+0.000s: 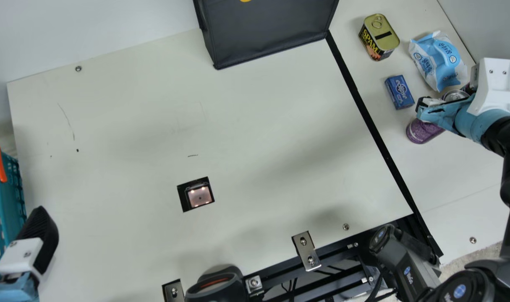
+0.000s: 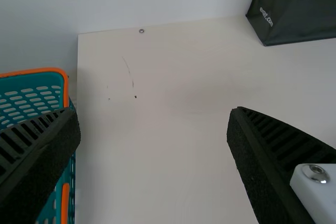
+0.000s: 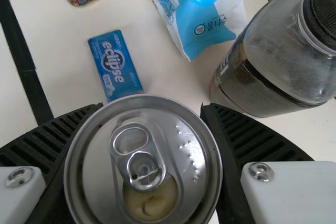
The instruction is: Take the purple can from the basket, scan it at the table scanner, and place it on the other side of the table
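In the main view my right gripper [image 1: 441, 100] is over the right side of the table, around the purple can [image 1: 422, 131], which stands beyond the black strip. The right wrist view shows the silver lid of the purple can [image 3: 144, 161] between the two ribbed fingers of my right gripper [image 3: 152, 156], both against its sides. My left gripper [image 1: 32, 251] is at the left edge beside the teal basket [image 1: 3, 209]. In the left wrist view my left gripper [image 2: 155, 145] has its fingers wide apart with bare table between them; the basket [image 2: 34, 98] is beside one finger. The table scanner [image 1: 199, 196] is lit.
Right of the black strip are a Spam tin [image 1: 380, 37], a blue eclipse box [image 1: 400, 92] and a wipes pack [image 1: 438, 61]. A dark bottle [image 3: 273, 56] stands close to the can. A black bag [image 1: 267, 31] is at the back, a handheld scanner [image 1: 217, 287] at the front.
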`<state>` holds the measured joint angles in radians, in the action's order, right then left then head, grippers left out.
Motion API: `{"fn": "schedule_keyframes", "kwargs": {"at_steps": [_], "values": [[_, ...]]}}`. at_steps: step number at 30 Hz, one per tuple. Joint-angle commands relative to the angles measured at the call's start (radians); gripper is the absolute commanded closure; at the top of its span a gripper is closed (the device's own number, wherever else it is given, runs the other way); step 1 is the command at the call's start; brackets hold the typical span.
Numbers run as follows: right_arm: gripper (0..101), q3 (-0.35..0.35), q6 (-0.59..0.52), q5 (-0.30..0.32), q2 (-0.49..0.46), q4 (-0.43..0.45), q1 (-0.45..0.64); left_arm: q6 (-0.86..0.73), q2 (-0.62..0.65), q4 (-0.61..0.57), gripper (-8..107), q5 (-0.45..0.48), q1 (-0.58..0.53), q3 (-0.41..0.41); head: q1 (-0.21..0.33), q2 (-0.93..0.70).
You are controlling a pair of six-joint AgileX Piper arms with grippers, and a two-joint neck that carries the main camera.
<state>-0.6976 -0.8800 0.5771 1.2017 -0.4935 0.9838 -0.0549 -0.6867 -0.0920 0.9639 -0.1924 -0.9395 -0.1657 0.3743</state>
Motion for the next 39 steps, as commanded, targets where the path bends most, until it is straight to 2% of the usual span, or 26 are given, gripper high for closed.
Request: {"fn": "schedule_keyframes", "kwargs": {"at_steps": [1,9,29,39], "values": [[32,0.001,0.003,0.008,0.002,0.000,-0.001,0.000,0.000,0.000,9,0.000,0.000,0.000,0.027,0.002],[6,0.002,0.000,0.007,0.001,0.000,0.005,0.000,0.000,0.000,9,0.000,0.000,0.000,0.027,0.002],[6,0.012,-0.003,0.030,-0.032,0.009,0.020,0.000,0.000,0.000,9,0.000,0.000,0.000,0.027,0.002],[6,0.029,0.075,0.100,-0.120,0.097,0.029,0.000,0.000,0.000,9,0.000,0.000,0.000,0.027,0.002]]}}
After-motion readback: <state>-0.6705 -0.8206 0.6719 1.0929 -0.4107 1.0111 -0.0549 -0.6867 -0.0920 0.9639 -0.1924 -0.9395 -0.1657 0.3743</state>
